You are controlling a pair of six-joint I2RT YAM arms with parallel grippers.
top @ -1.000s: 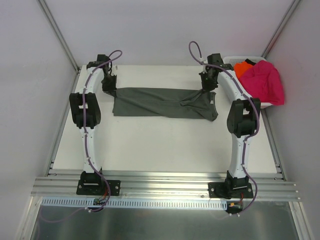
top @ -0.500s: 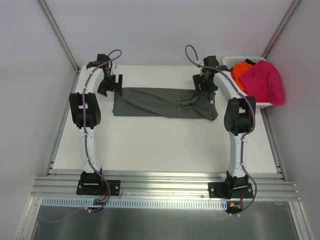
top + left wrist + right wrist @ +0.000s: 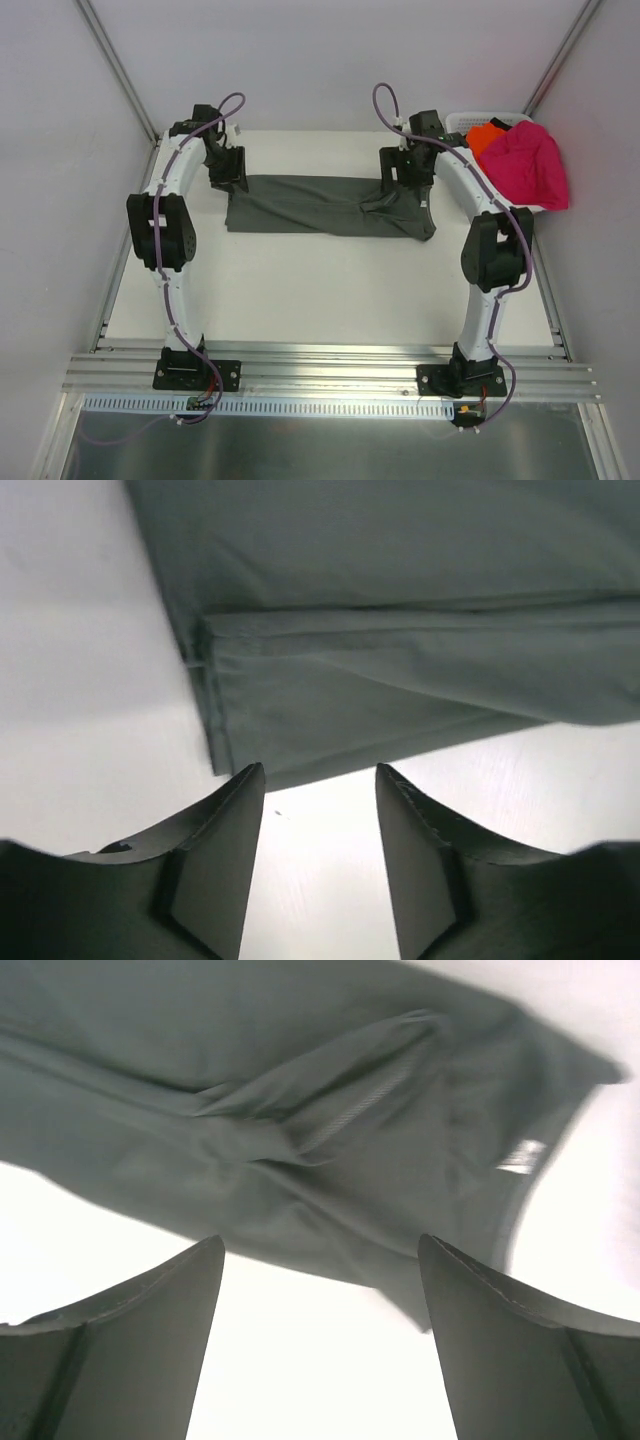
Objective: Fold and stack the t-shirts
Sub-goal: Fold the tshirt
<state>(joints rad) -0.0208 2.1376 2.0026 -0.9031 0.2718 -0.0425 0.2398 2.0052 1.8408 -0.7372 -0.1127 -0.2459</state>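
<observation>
A dark grey-green t-shirt (image 3: 330, 205) lies folded into a long strip across the far part of the table. My left gripper (image 3: 230, 172) hovers at its far left corner. In the left wrist view the gripper (image 3: 320, 772) is open over bare table, with the shirt's hem (image 3: 400, 630) just beyond the fingertips. My right gripper (image 3: 402, 176) hangs over the strip's right part. In the right wrist view it (image 3: 320, 1245) stands wide open and holds nothing, the rumpled shirt (image 3: 300, 1110) and its white label (image 3: 520, 1157) beneath. A magenta-pink t-shirt (image 3: 530, 165) and an orange t-shirt (image 3: 487, 136) sit at the back right.
A white lattice basket (image 3: 462, 120) stands in the back right corner under the pink and orange shirts. Aluminium frame posts (image 3: 120, 70) rise at the back corners. A rail (image 3: 330, 372) with both arm bases runs along the near edge.
Both grippers were shut on the dark shirt's far edge; they have opened and let it go. The right gripper has shifted a little left. The shirt lies as before.
</observation>
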